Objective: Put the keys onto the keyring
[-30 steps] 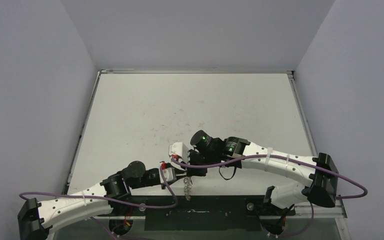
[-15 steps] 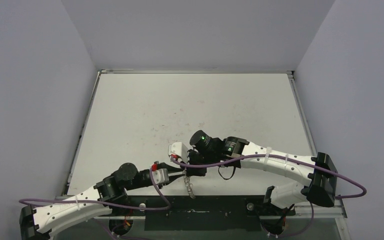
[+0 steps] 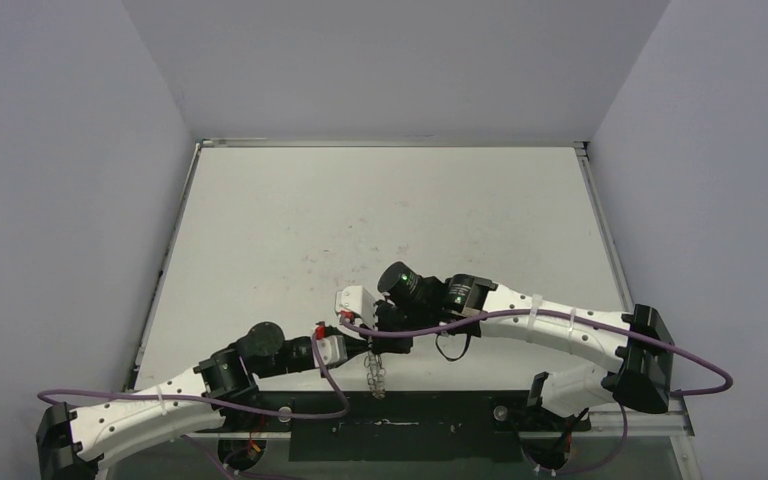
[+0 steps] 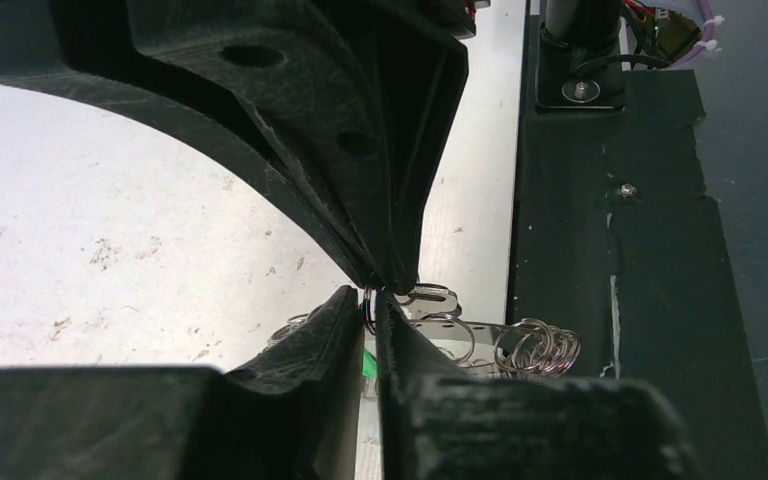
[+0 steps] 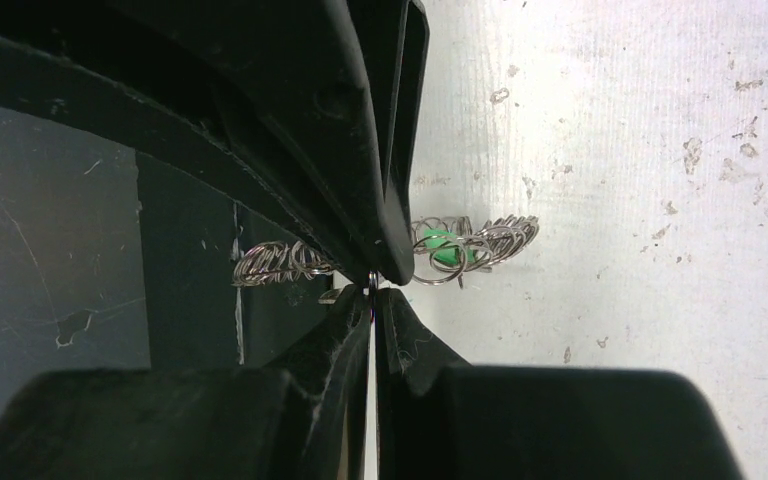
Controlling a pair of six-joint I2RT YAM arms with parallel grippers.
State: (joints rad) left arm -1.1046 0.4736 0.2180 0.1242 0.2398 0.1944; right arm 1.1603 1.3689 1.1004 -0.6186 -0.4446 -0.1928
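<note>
The keyring (image 3: 375,375), a silvery ring fringed with wire loops, hangs just above the table's near edge where both grippers meet tip to tip. My right gripper (image 5: 373,288) is shut on a thin wire of it, with loop bunches (image 5: 272,263) on either side. My left gripper (image 4: 372,300) has its tips pinched on a thin dark wire loop right at the right gripper's tips. Whether that loop belongs to the keys or to the keyring, I cannot tell. Of the keys, only the green tag (image 4: 368,362) (image 5: 440,247) shows, among the loops.
The black strip (image 3: 390,430) with its screws runs along the near edge directly under the hanging loops (image 4: 535,345). The scuffed white table (image 3: 380,220) stretches away behind, walled on three sides.
The left arm drew back to the left, then came back right to the right gripper's tips, and its jaws narrowed. The hanging keyring swung slightly. The right arm held still.
</note>
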